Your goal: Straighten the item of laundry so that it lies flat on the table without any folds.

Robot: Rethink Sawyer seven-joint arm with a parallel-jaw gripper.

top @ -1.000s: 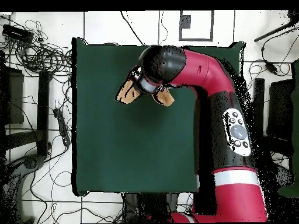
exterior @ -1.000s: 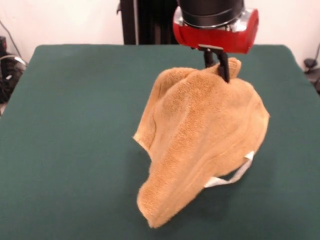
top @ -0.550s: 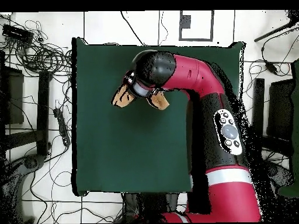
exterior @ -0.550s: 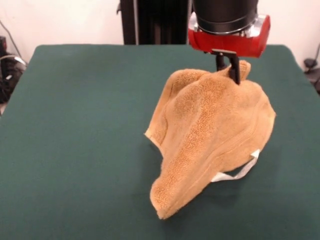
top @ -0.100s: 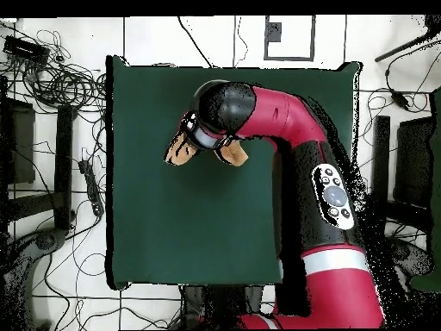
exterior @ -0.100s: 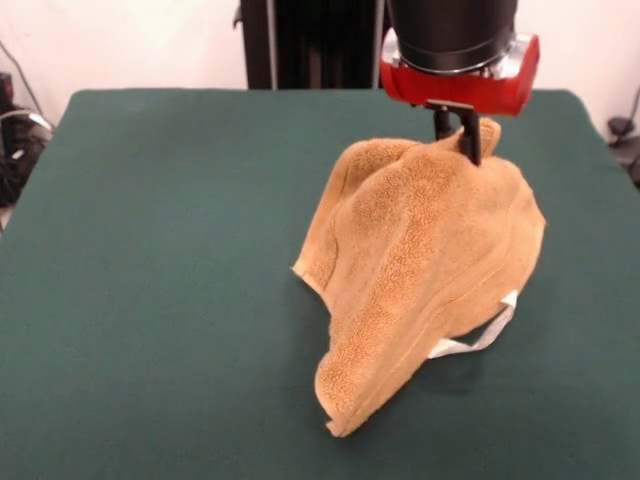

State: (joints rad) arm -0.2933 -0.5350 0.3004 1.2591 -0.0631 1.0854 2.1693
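Since the earlier frames, the red and black arm (top @ -0.100s: 293, 138) has carried the small orange-tan terry hand towel (exterior @ -0.100s: 420, 265) toward the right side of the front view and then nearly stopped; the towel's lowest tip is now showing a little higher in that view than before.

The black gripper (exterior @ -0.100s: 458, 135) is pinching the towel's top corner, its fingers (exterior @ -0.100s: 469, 140) closed on a bunched fold of cloth just under the red wrist housing (exterior @ -0.100s: 458, 80). The towel is draping down from that point in a crumpled cone, folded over itself, with a hemmed edge curling along the right side and a small white label (exterior @ -0.100s: 475, 340) dangling near its lower right. Its lowest tip is sitting at or just above the cloth; contact cannot be told for sure.

The large rectangular table covered in plain dark green cloth (exterior @ -0.100s: 150, 250) is stretching wide on every side of the towel, smooth and bare apart from it. In the overhead view the towel (top @ -0.100s: 181, 151) is showing as two tan lobes either side of the arm's black wrist, in the table's half (top @ -0.100s: 155, 224) away from the robot's base. Around the table, tangled black cables (top @ -0.100s: 52, 78) are lying on a pale tiled floor (top @ -0.100s: 155, 39). A white wall (exterior @ -0.100s: 130, 45) is standing behind the table in the front view.
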